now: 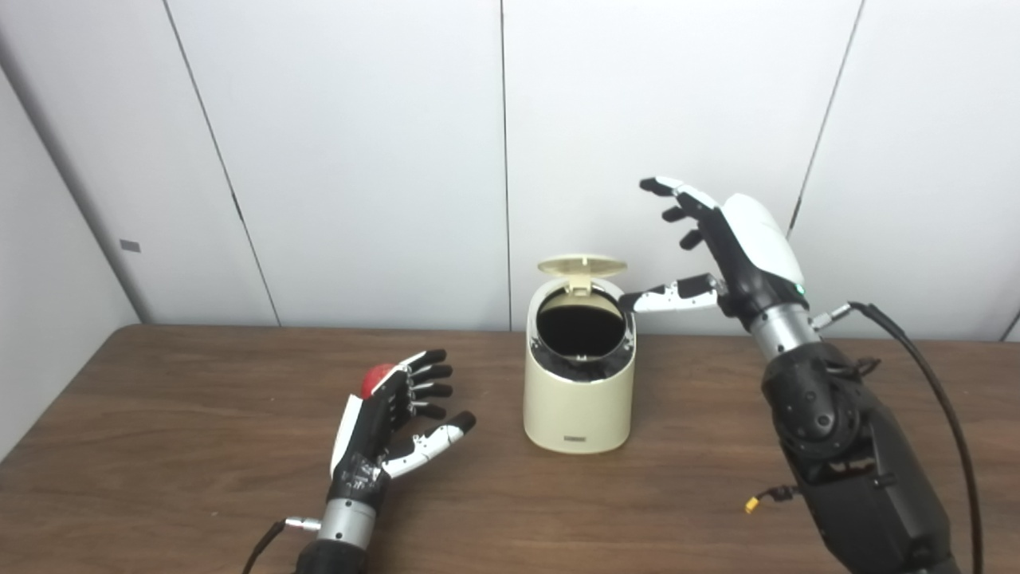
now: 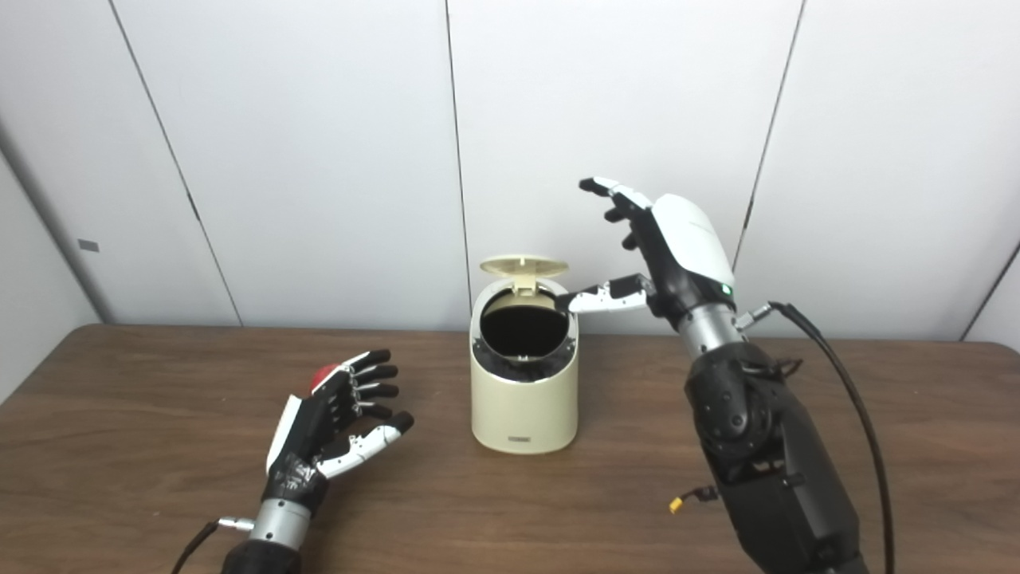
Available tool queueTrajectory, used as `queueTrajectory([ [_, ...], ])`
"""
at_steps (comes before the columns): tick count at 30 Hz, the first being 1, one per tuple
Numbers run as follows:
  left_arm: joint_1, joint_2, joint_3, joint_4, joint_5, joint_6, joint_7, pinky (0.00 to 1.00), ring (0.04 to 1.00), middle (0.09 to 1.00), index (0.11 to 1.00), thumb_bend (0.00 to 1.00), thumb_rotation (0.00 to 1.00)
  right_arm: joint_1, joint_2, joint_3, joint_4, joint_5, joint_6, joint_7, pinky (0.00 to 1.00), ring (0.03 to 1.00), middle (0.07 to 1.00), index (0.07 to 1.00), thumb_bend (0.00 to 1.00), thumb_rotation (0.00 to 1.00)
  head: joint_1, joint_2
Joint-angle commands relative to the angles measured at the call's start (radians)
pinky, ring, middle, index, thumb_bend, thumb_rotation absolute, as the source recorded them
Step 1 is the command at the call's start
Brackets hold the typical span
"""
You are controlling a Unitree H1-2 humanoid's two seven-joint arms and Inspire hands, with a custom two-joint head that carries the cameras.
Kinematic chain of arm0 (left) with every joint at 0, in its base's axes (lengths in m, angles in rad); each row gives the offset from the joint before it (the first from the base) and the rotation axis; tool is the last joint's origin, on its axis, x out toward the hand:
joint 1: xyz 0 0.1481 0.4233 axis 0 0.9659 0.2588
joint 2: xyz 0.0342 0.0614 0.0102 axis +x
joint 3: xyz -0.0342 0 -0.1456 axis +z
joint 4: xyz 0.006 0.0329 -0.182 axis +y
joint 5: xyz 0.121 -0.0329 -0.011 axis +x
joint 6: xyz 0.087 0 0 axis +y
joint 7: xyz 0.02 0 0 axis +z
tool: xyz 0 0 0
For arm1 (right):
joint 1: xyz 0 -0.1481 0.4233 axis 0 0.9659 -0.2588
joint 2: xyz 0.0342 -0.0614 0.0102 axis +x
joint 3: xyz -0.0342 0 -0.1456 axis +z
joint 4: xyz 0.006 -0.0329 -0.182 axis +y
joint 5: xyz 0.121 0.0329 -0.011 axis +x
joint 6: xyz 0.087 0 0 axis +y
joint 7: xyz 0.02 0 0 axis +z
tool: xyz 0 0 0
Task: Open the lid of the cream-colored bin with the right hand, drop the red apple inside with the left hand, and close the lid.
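Note:
The cream-colored bin (image 1: pixel 579 399) stands on the brown table (image 1: pixel 199 494), a little right of center. Its lid (image 1: pixel 582 266) is tipped up at the back and the dark inside shows. My right hand (image 1: pixel 721 247) is raised just right of the bin, open, with its thumb reaching to the bin's upper right rim. The red apple (image 1: pixel 374 380) lies on the table left of the bin, mostly hidden behind my left hand (image 1: pixel 398 422). My left hand is open, fingers spread, close beside the apple; I cannot tell if it touches it.
White wall panels (image 1: pixel 358 159) rise right behind the table's far edge. A black cable (image 1: pixel 948 414) loops off my right forearm. The table's left edge (image 1: pixel 56 399) runs close to the left wall.

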Motion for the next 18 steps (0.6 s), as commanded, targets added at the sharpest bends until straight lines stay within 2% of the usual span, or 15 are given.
queueTrajectory([
  [1, -0.027, 0.006, 0.001, -0.038, -0.006, -0.033, 0.005, 0.6, 0.712, 0.77, 0.81, 0.76, 0.22, -0.005, -0.001, -0.029, -0.043, 0.03, -0.041, -0.038, 0.58, 0.789, 0.864, 0.829, 0.79, 0.16, 0.001, 0.0],
  [4, -0.03, 0.007, 0.001, -0.035, 0.004, -0.034, 0.01, 0.6, 0.708, 0.765, 0.809, 0.77, 0.23, 0.067, 0.002, -0.059, -0.074, 0.049, -0.052, -0.076, 0.61, 0.785, 0.849, 0.824, 0.76, 0.13, 0.001, 0.0],
  [8, -0.032, 0.009, 0.003, -0.032, -0.002, -0.037, 0.006, 0.6, 0.707, 0.765, 0.81, 0.76, 0.23, 0.16, 0.007, -0.091, -0.043, 0.102, -0.153, -0.145, 0.63, 0.778, 0.85, 0.821, 0.74, 0.14, 0.001, -0.001],
  [10, -0.031, 0.009, 0.005, -0.031, -0.011, -0.037, 0.002, 0.61, 0.709, 0.767, 0.81, 0.76, 0.22, 0.194, 0.022, -0.105, -0.015, 0.12, -0.18, -0.175, 0.66, 0.78, 0.841, 0.822, 0.76, 0.14, 0.001, -0.003],
  [14, -0.029, 0.012, 0.007, -0.032, -0.021, -0.037, -0.003, 0.6, 0.705, 0.766, 0.81, 0.77, 0.22, 0.254, 0.035, -0.11, 0.053, 0.149, -0.267, -0.218, 0.66, 0.78, 0.884, 0.831, 0.76, 0.18, -0.002, -0.004],
  [18, -0.027, 0.016, 0.008, -0.035, -0.02, -0.038, -0.005, 0.59, 0.705, 0.767, 0.811, 0.77, 0.22, 0.285, 0.048, -0.108, 0.098, 0.164, -0.316, -0.24, 0.66, 0.763, 0.845, 0.837, 0.77, 0.23, 0.0, -0.003],
])
